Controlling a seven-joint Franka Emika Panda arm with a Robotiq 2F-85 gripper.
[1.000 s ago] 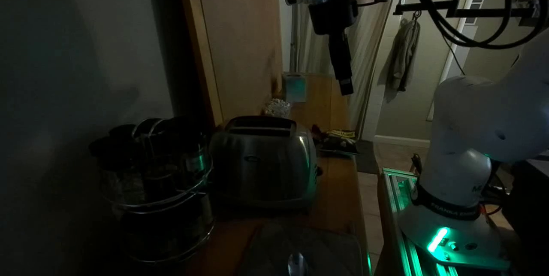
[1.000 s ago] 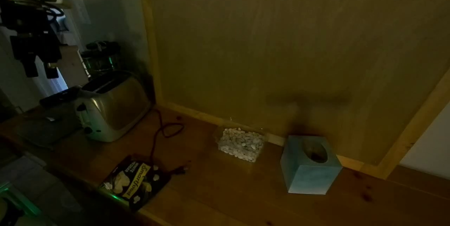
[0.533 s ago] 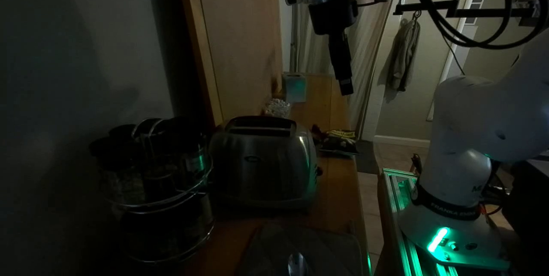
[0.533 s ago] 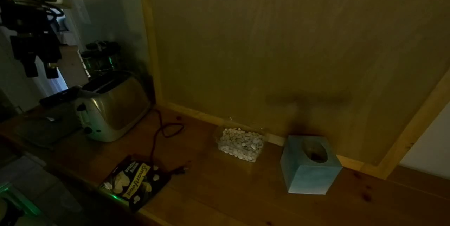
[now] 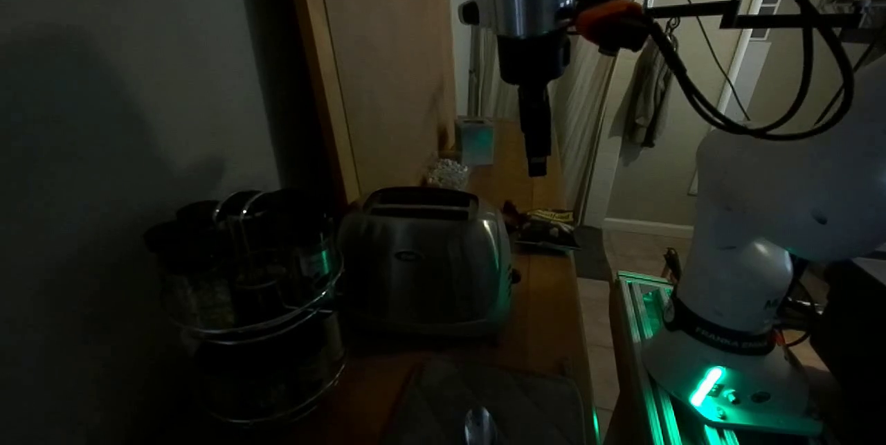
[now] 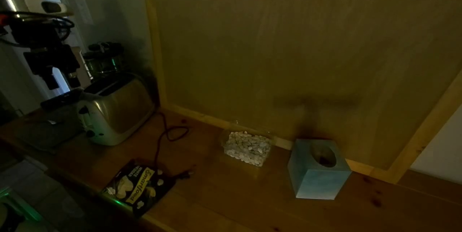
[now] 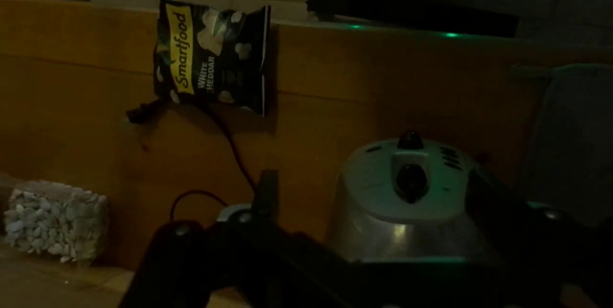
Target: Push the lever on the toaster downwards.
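Dim light, brown wooden tabletop (image 6: 223, 199), framed plywood panel (image 6: 288, 44) along back edge. Rounded stainless-steel toaster (image 6: 126, 109) stands end-on to front edge, presumably so small dark lever (image 7: 412, 183) is reachable; lever high on that end, looks unpressed. Black two-finger gripper (image 6: 64, 84) hangs above, clear of toaster, jaws spread wide, nothing held, aimed down, likely for pushing. Near back edge: clear plastic container (image 6: 252, 131), white pebbles (image 6: 248, 150) inside; pale-blue tissue box (image 6: 321, 183), inside too dark to tell. Black popcorn bag (image 6: 140, 188), front edge, contents hidden.
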